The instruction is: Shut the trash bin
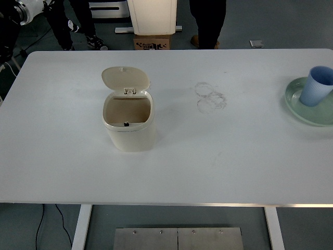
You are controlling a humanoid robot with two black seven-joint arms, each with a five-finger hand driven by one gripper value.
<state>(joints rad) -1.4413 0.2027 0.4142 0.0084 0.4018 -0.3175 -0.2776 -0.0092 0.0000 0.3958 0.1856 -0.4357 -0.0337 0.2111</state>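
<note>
A small cream trash bin stands left of centre on the white table. Its lid is swung up and back on the far hinge, so the bare inside shows. A small dark latch sits on the inner near rim. Neither of my hands appears anywhere over the table. A white-and-black machine part shows at the top left corner, beyond the table's far edge, with its dark gripper fingers reaching right.
A blue cup stands on a pale green plate at the right edge. Faint ring marks stain the table centre. Beyond the far edge stand people's legs, a cardboard box and a white stand.
</note>
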